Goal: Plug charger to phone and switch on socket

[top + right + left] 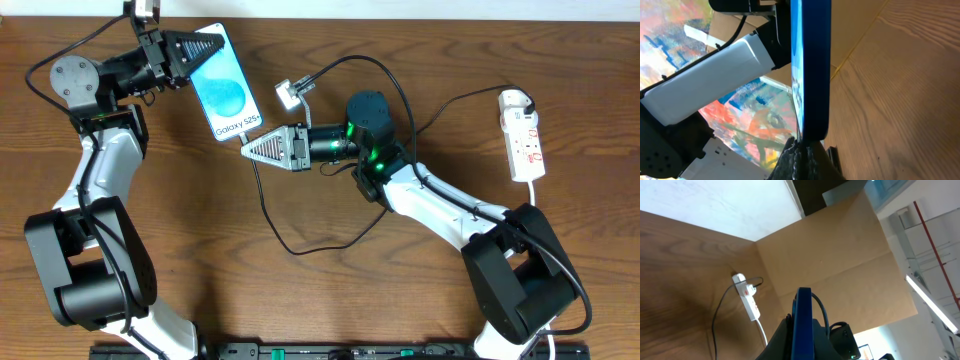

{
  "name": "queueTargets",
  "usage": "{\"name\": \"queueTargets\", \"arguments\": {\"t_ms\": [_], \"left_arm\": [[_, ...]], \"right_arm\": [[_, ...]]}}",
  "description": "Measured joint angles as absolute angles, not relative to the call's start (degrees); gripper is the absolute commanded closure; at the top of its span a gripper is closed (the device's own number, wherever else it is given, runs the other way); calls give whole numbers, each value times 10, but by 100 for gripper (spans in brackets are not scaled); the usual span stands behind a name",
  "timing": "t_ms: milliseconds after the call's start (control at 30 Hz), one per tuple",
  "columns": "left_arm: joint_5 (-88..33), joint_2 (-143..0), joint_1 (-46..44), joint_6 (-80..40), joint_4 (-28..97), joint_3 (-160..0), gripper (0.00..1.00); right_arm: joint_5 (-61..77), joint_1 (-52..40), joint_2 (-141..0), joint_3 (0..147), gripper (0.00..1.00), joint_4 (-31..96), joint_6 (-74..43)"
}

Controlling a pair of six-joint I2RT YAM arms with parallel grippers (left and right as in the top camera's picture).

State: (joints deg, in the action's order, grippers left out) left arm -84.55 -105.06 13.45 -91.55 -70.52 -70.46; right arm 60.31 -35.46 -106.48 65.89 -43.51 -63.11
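Blue-screened phone (228, 95) is pinched by the left gripper (208, 52). Right gripper (248, 148) nips the charger (262, 195) tip at the phone's lower edge

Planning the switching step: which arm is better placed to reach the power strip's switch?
Probably right. The power strip lies on the right arm's side; the left gripper is far off, shut on the phone.

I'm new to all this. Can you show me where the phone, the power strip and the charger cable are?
phone (225, 95), overhead view, middle of its blue screen.
power strip (524, 140), overhead view, middle of its white body.
charger cable (264, 205), overhead view, black stretch running below the phone.
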Motion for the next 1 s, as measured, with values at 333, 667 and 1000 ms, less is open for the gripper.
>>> {"name": "queueTargets", "arguments": {"t_ms": [333,667,1000], "left_arm": [[-843,-1051,135,-916,-705,-705,93],[-878,-1051,130,-916,-705,-705,92],[-884,-1051,128,-916,-705,-705,92]], "right_arm": [[602,-354,-1065,658,99,-444,-641],[558,-345,-1065,659,69,-452,-641],[542,-340,-1065,659,28,-452,-643]]}}
